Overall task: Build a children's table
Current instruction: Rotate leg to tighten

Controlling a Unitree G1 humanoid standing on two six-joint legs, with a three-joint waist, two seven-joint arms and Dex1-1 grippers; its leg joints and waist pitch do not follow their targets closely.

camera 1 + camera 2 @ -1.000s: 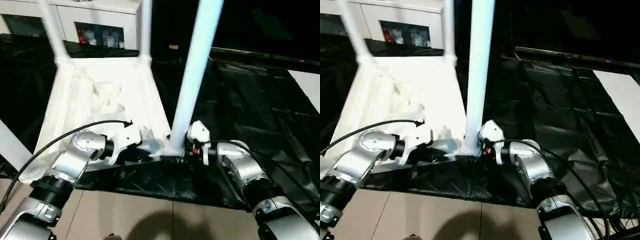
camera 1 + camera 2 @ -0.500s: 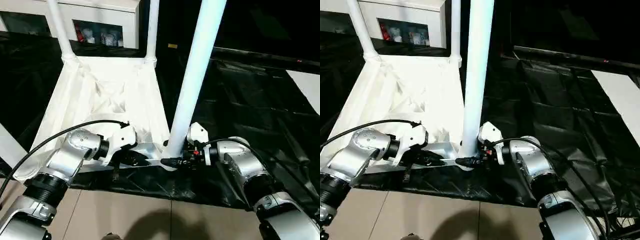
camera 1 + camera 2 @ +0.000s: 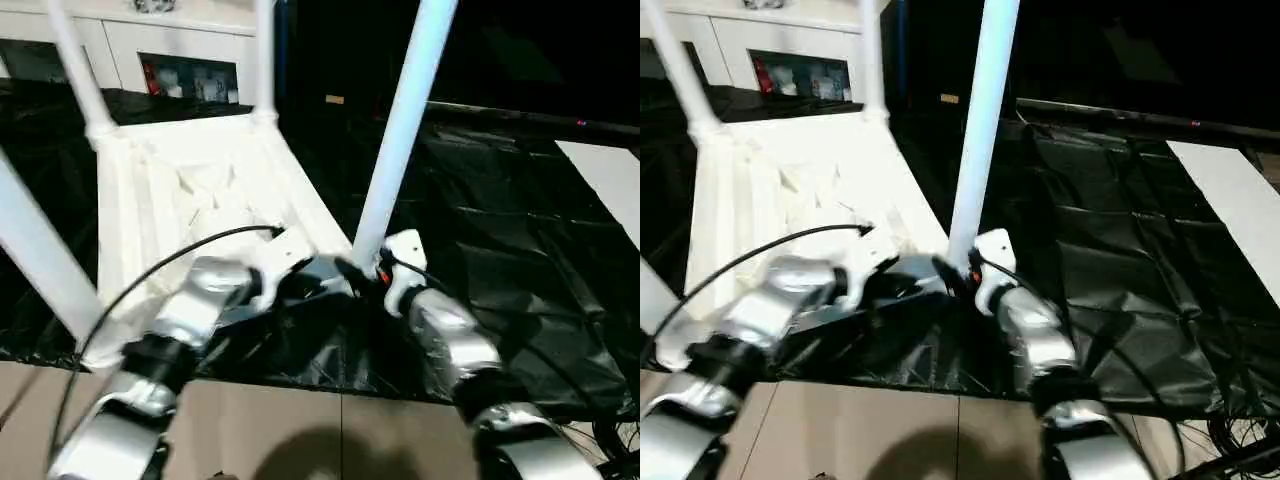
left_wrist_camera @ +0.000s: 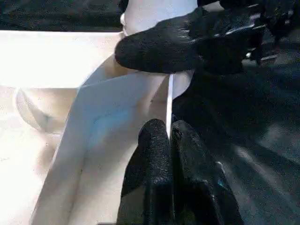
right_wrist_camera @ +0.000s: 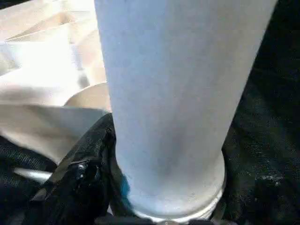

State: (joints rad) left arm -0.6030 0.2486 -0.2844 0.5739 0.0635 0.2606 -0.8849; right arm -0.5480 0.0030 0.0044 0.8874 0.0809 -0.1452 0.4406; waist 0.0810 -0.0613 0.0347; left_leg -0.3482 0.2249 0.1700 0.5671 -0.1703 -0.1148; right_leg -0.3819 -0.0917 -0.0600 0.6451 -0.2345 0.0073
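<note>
The white tabletop (image 3: 200, 190) lies upside down on black sheeting, its ribbed underside facing up. A white tube leg stands in each corner socket: far left (image 3: 75, 70), far right (image 3: 264, 55), near left (image 3: 35, 250) and near right (image 3: 400, 130). My left gripper (image 4: 168, 136) is shut on the thin rim wall (image 4: 117, 117) beside the near right corner. My right gripper (image 3: 368, 272) is at the foot of the near right leg (image 5: 173, 93), with one black finger (image 5: 86, 168) against the tube; the other finger is hidden behind it.
Black plastic sheeting (image 3: 500, 220) covers the work table under and right of the tabletop. A white cabinet with glass doors (image 3: 190, 50) stands behind. A white panel (image 3: 610, 170) lies at the far right. Bare tiles (image 3: 300, 440) run along the front. A black cable (image 3: 160, 275) arcs over my left forearm.
The head view has shifted, bringing the near left leg further into the picture. Both forearms now blur and point more forward. Both grippers stay at the near right corner.
</note>
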